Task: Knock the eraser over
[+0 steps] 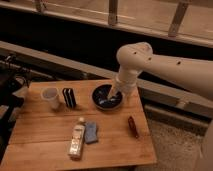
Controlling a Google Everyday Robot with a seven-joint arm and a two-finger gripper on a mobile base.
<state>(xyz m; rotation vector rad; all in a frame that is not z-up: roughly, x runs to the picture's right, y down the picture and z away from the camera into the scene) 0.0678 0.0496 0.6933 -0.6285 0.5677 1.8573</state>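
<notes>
Jaws are part open. Two-finger gripper point(114, 93) hangs high over dark round bowl point(102, 103). White-striped black rectangular eraser point(69, 97) stands upright just beside it on wooden tabletop point(115, 145); whether it is within sideways sweep cannot be told.

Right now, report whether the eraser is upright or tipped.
Upright: the eraser stands on end beside the cup. The gripper hangs over the bowl, apart from it.
</notes>
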